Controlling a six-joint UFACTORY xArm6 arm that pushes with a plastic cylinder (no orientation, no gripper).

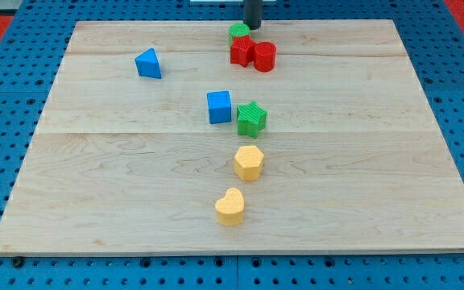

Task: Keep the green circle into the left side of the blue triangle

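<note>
The green circle point(238, 32) sits near the view's top centre, touching the red blocks below it. The blue triangle point(148, 64) lies to the view's left of it, well apart. My tip point(251, 26) stands at the green circle's right edge, just above the red blocks.
A red star-like block point(242, 51) and a red cylinder point(265, 56) sit together just below the green circle. A blue cube point(219, 106) and a green star point(251, 118) sit close together at mid-board. A yellow hexagon point(248, 162) and a yellow heart point(230, 207) lie lower down.
</note>
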